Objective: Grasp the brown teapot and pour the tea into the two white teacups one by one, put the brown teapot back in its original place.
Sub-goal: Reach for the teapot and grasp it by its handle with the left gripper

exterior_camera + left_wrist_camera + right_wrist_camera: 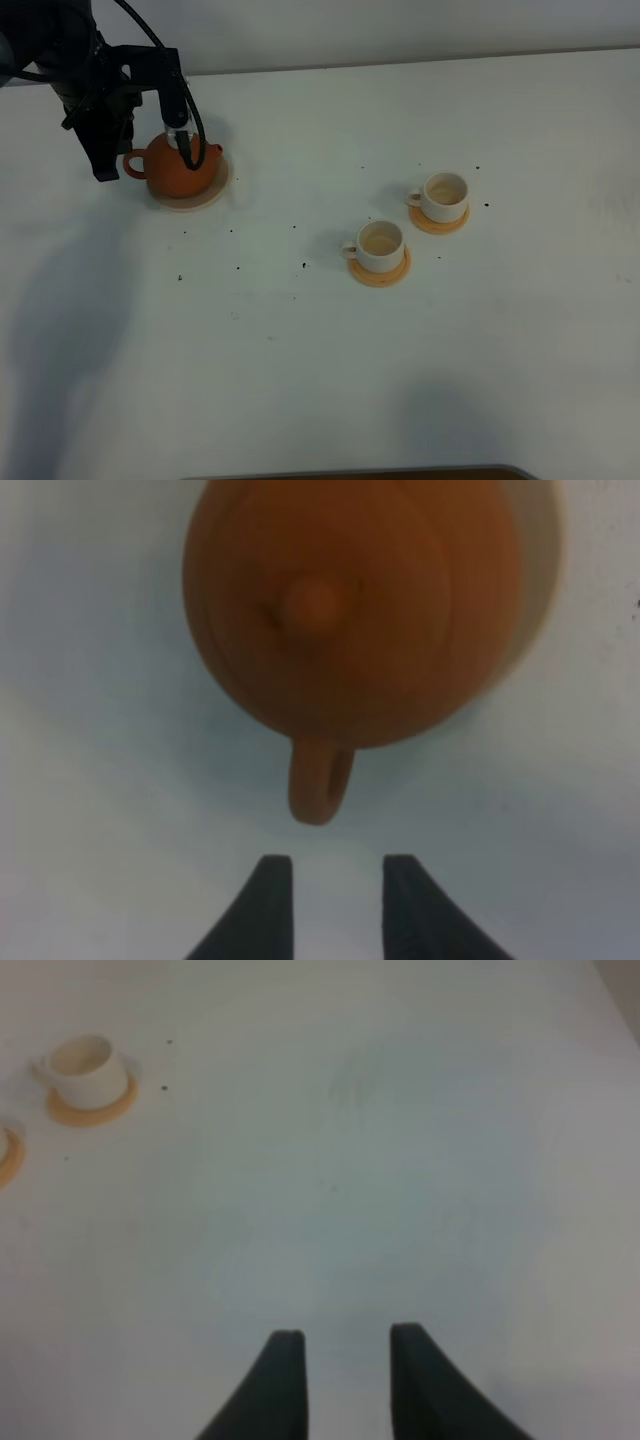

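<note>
Table (pixel 320 380): white, dark specks. Left gripper (pixel 335 865): jaws narrowly apart, empty, just short of teapot handle. Right gripper (pixel 345 1338): jaws apart, empty, above table. Brown teapot (pixel 180 168): upright on cream saucer (pixel 215 193), far left. Front teacup (pixel 381 245), rear teacup (pixel 445 195): each on orange coaster (pixel 378 281), right of centre.

You have bare surface (pixel 300 380) across the whole lower half of the frame, and a wide lane through the middle between the teapot (pixel 185 172) at upper left and the cups right of centre. The lower cup (pixel 381 243) and the upper cup (pixel 446 193) stand near each other, leaving only a narrow gap. The left arm and its cable (pixel 190 120) crowd the teapot's top and left. The left pincer (pixel 336 865) stands parted just short of the handle (pixel 320 780), with nothing between them.
</note>
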